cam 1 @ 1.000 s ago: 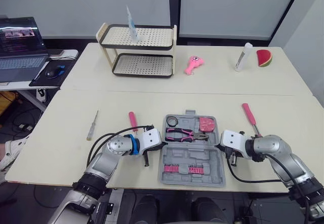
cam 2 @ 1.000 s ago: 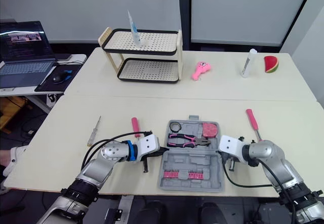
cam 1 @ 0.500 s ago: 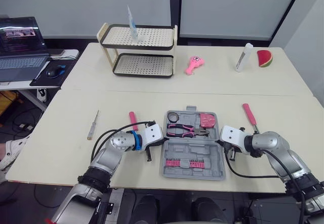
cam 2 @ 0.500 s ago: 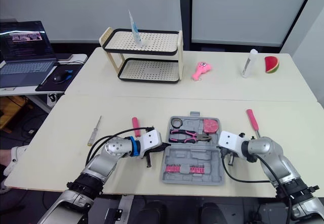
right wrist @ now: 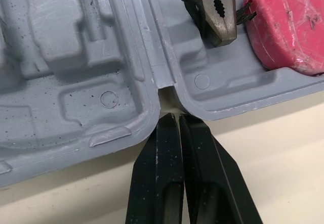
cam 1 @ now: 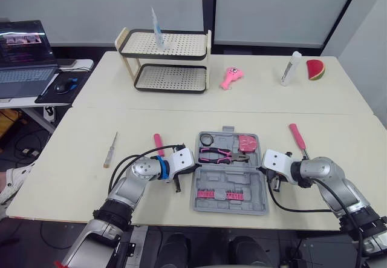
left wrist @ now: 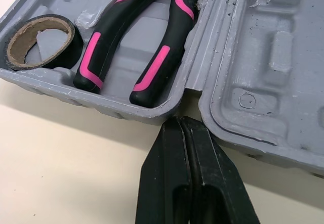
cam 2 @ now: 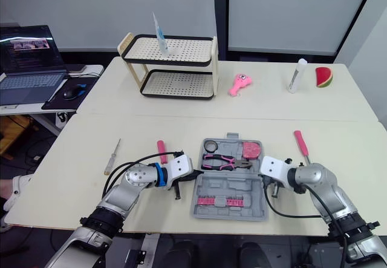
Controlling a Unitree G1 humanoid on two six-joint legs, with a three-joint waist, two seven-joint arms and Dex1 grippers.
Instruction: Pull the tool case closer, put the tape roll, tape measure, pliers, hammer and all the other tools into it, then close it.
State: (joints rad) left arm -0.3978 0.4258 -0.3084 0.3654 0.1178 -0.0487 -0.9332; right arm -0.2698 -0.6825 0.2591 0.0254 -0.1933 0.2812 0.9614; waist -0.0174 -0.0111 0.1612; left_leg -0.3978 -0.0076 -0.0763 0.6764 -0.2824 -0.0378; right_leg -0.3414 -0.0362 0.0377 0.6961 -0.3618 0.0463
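Fingers (left wrist: 164, 183) of my left gripper (left wrist: 181, 120) are pressed flat together and hold nothing. The right gripper (right wrist: 177, 117) is pinched the same way, empty as well. Both forearms lie low over the table and reach in from opposite sides, with the tips pointing inward at the open tool case (cam 1: 233, 176).

Each pair of tips sits right at the hinge notch between the case's two halves. I can't tell whether they touch the plastic.

Just past the left tips lie the pliers (left wrist: 169, 42), with the tape roll (left wrist: 71, 47) beside their handles. Just past the right tips is the pink tape measure (right wrist: 288, 27). A pink-handled tool (cam 1: 297, 138) lies outside the case, behind my right gripper.
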